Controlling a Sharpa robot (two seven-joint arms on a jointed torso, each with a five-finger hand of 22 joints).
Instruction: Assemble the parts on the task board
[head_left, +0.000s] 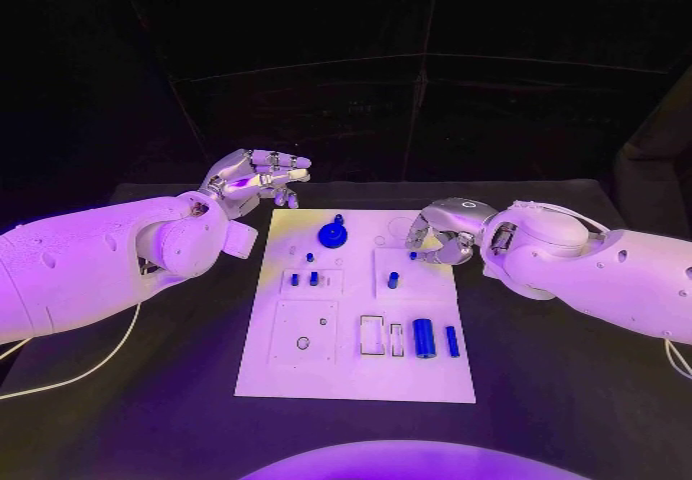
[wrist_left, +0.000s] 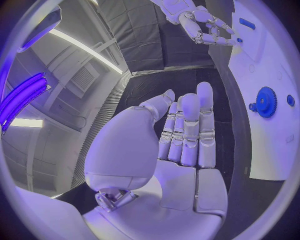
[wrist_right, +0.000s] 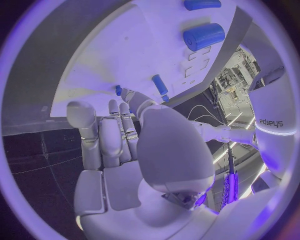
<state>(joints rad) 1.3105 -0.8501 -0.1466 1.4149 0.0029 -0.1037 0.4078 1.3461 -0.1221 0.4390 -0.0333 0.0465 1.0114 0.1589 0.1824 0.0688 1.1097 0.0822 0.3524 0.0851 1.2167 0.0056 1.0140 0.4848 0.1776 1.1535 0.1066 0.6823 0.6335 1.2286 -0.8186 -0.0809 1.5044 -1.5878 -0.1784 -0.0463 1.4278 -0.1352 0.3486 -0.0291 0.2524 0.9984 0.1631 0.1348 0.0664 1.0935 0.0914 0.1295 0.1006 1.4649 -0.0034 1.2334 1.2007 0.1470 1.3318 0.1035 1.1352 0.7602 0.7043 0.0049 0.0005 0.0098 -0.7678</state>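
Here the task board lies in the middle of the black table, a white plate with its long side running from near to far. The left hand hovers just beyond the board's far left corner, over the table; its fingers are apart and slightly curled, and it holds nothing. In the left wrist view that same hand shows its fingers stretched out side by side, bare of any part.

The right hand sits over the far right part of the board, fingers bent downward toward a small blue peg. Whether a fingertip touches or pinches that peg I cannot tell; in the right wrist view the right hand's fingers end right beside the peg, which partly hides behind them.

On the board, a round blue gear rests at the far middle, with two short blue pins standing just nearer than it on the left side. A blue oblong piece lies near the centre right. At the near right, a thick blue cylinder lies beside a thinner blue rod, both pointing near to far.
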